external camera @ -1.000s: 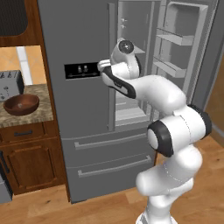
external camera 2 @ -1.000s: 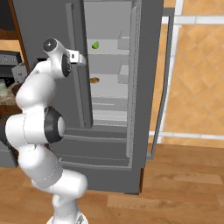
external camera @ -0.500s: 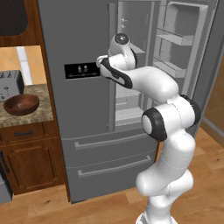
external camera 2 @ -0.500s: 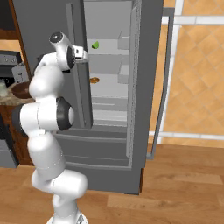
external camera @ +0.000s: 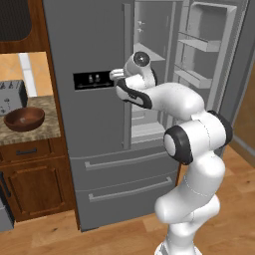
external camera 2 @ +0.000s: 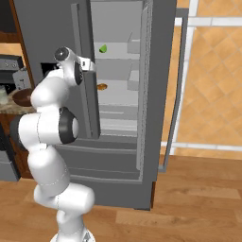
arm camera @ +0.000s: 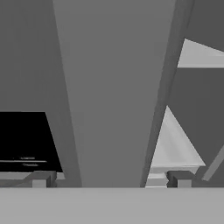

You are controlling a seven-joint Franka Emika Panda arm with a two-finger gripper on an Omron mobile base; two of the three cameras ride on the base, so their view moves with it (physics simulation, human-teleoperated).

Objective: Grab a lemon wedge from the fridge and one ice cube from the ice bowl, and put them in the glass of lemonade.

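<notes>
The fridge (external camera: 94,149) has its left door shut and its right door swung open. Inside, on an upper shelf, lies the small yellow-green lemon wedge (external camera 2: 102,48). My gripper (external camera: 117,74) hovers in front of the shut left door, beside the black dispenser panel (external camera: 92,79) and left of the opening. It is open and holds nothing. In the hand view the fingertips (arm camera: 41,178) stand far apart, with the door's long vertical handle (arm camera: 113,96) straight ahead. The ice bowl (external camera: 24,118) rests on the counter to the left. I cannot make out the glass of lemonade.
A tiny orange lump (external camera 2: 101,86) lies on a lower fridge shelf. A grey toaster (external camera: 11,97) stands behind the bowl. The open right door (external camera: 209,55) carries shelves. Two drawer fronts (external camera: 124,177) run below the doors. Wooden floor spreads to the right.
My arm's elbow has drawn in and risen closer to the fridge. The hand has stayed by the left door's handle, shifting only slightly. The jaws remain open.
</notes>
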